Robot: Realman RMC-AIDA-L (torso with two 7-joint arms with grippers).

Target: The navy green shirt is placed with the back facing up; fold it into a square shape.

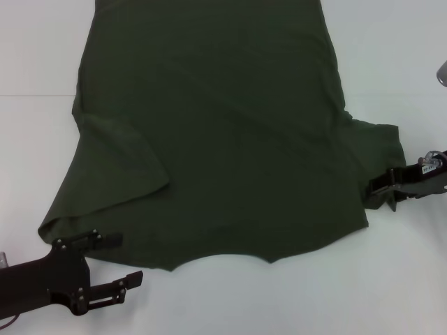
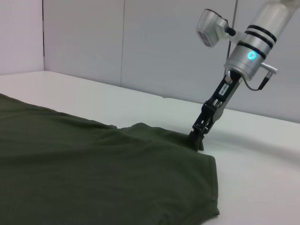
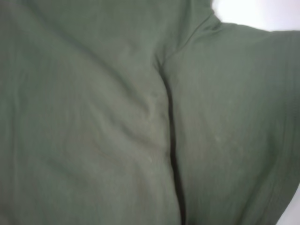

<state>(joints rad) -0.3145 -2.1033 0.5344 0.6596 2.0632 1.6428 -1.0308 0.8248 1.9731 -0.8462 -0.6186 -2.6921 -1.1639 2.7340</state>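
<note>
The navy green shirt [image 1: 223,132] lies spread flat on the white table [image 1: 391,42], covering most of the middle of it and running off the far edge of the head view. Its near edge is a scalloped curve; its left sleeve [image 1: 112,174] is folded diagonally inward over the body, and its right sleeve [image 1: 377,150] sticks out as a short flap. Left claw [image 1: 119,262] sits at the shirt's near-left corner, fingers apart, one finger [image 1: 105,239] over the cloth edge, the other [image 1: 122,285] above bare table just off the shirt. Right claw [image 1: 380,188] is at the near edge of the right sleeve, tip touching the cloth; whether it is apart or clamped, cannot tell. Bare table lies open beyond both sleeves and along the shirt's near edge. A grey wall [image 2: 140,42] stands behind the table.
</note>
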